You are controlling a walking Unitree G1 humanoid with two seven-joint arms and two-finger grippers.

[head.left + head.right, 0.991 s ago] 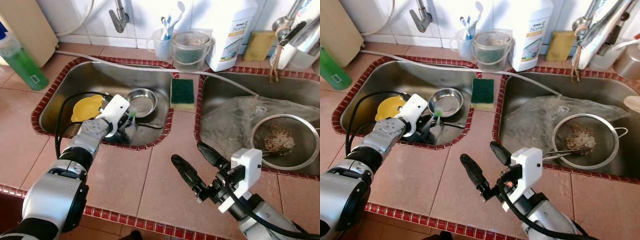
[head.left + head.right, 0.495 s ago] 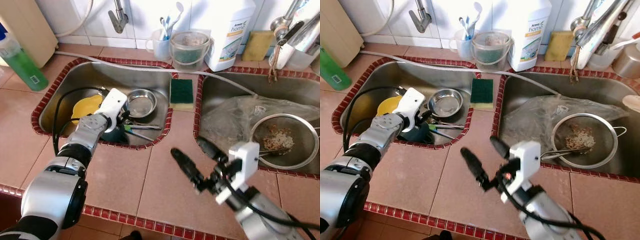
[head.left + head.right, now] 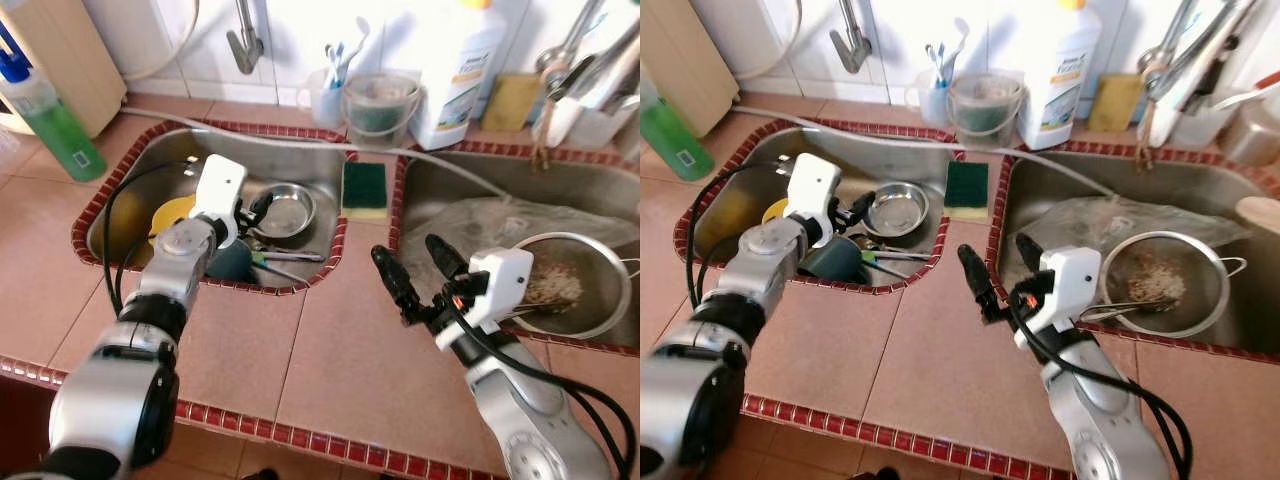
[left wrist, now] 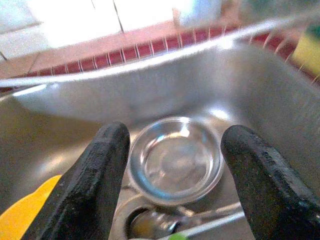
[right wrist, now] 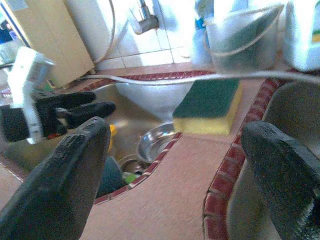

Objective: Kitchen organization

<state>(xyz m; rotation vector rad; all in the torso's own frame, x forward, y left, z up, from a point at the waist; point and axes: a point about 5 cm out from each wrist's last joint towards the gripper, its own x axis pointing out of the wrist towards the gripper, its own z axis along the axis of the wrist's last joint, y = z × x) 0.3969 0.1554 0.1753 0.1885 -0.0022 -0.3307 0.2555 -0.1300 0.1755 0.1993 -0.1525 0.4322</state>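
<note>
In the left half of the frame, over the left sink (image 3: pixel 130 175), I have my left gripper (image 3: pixel 258 205) hovering with its two black fingers spread and nothing between them. Through the left wrist camera the fingers (image 4: pixel 97 170) frame a small steel bowl (image 4: pixel 176 160) lying on the sink floor, with cutlery (image 4: pixel 200 225) beside it near the drain. In the head view that bowl (image 3: pixel 284 209) sits just right of the gripper's tips. A yellow plate (image 3: pixel 172 213) lies to the left of the wrist, partly covered by it, and a dark green cup (image 3: pixel 232 262) sits below the wrist, by the near wall of the sink.

At centre right, my right gripper (image 3: pixel 415 270) hangs above the tiled counter (image 3: pixel 300 340) near the edge of the right sink (image 3: pixel 450 175), fingers wide apart and empty. Its wrist camera looks between the fingers (image 5: pixel 75 170) toward a green and yellow sponge (image 5: pixel 207 105) resting on the tiled divider between the two sinks.

In the right sink I see a metal strainer (image 3: pixel 590 300) holding food scraps, beside a crumpled clear plastic bag (image 3: pixel 470 225). Along the top of the frame stand a green soap bottle (image 3: pixel 50 120) at upper left, a tap (image 3: pixel 243 40), a cup of toothbrushes (image 3: pixel 325 90), a clear bucket (image 3: pixel 380 100) and a large white detergent bottle (image 3: pixel 455 70).
</note>
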